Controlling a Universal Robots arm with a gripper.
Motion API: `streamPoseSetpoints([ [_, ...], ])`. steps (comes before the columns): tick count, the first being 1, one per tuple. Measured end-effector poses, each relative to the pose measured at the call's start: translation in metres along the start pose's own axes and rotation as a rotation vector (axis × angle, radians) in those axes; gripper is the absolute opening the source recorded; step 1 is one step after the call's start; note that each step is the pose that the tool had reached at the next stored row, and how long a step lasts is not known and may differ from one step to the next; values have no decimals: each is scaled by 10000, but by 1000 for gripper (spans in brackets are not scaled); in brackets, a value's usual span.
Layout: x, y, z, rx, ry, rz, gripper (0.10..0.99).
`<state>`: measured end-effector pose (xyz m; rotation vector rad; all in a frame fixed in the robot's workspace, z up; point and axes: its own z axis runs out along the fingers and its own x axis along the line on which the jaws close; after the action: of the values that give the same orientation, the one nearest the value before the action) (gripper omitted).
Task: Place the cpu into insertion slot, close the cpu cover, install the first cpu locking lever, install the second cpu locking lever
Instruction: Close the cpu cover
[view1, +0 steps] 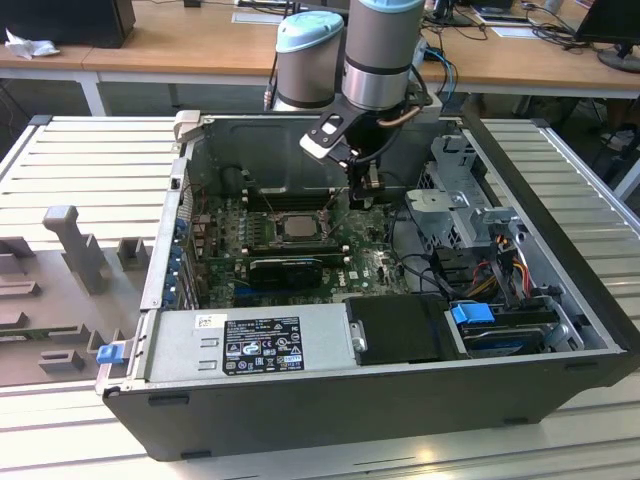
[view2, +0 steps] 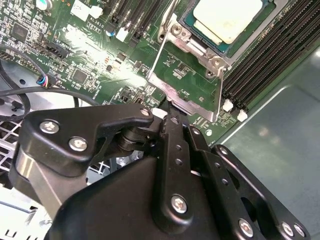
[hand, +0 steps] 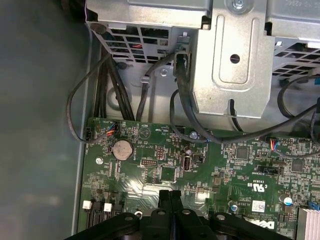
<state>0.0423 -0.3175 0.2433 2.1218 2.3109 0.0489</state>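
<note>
Your gripper (view2: 167, 107) has its fingers pressed together at the free edge of the open cpu cover (view2: 186, 75). The cpu (view1: 297, 226) sits in the insertion slot (view2: 199, 40), mid-frame, toward the exterior view's left of the gripper.

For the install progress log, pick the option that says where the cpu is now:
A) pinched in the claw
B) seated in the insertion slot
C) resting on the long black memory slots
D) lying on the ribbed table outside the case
B: in the second wrist view the cpu sits flat inside the insertion slot, while the cpu cover is swung open and the claw is at the cover's far edge.
</note>
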Motion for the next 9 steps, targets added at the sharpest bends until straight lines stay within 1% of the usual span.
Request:
streamPoseSetpoints([
  [9,3,-34,-1,0,0,0,106],
])
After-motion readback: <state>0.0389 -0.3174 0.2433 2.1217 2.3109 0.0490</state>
